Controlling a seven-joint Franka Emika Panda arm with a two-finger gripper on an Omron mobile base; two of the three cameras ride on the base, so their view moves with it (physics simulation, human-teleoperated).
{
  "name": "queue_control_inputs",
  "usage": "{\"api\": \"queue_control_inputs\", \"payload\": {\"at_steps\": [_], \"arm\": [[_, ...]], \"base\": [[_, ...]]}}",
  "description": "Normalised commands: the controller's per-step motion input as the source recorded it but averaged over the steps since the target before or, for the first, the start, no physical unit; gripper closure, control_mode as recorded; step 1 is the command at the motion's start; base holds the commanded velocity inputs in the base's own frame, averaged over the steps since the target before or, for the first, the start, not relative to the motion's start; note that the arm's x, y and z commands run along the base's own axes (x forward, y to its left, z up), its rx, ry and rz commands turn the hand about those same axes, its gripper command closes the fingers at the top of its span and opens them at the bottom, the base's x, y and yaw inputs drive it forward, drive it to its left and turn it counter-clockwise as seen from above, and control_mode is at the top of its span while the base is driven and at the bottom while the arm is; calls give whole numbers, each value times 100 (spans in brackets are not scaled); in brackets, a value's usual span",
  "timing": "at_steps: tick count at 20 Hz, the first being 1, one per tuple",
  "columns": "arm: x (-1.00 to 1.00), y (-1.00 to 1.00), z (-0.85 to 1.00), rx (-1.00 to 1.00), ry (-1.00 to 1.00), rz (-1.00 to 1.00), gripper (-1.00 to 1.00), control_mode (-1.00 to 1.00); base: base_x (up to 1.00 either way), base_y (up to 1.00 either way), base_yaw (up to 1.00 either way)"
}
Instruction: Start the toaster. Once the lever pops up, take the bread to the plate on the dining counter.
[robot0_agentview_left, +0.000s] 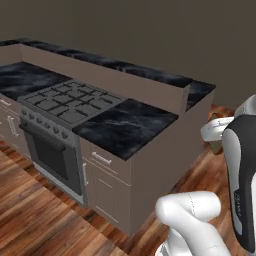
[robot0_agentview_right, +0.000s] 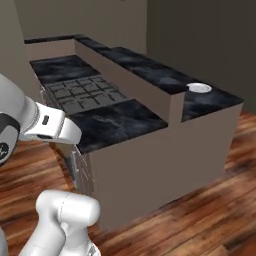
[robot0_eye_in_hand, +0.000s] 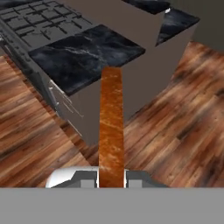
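Hand view: bread edge-on (base hidden)

Rough, grainy brown toasted bread slice, glossy black marble dining counter with white veins, smooth small white plate, polished reddish wooden plank floor, matt grey metal stove grates.

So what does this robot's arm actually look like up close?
The arm is made of smooth, rounded glossy white shells, like fat tubes joined at elbows. One upper link carries a dark charcoal panel with faint pale lettering. A small dark mark sits on the white wrist segment. The fingertips are small, grey and angular. No loose cables show.
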Motion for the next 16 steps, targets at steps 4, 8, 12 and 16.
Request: {"api": "queue_control_inputs", "payload": {"at_steps": [4,8,12,16], "arm": [[0,0,0,0,0,0,100,100],[0,0,0,0,0,0,100,100],[0,0,0,0,0,0,100,100],[0,0,0,0,0,0,100,100]], "base": [[15,-100,38],[13,-100,35],[10,-100,31],[16,-100,29]]}}
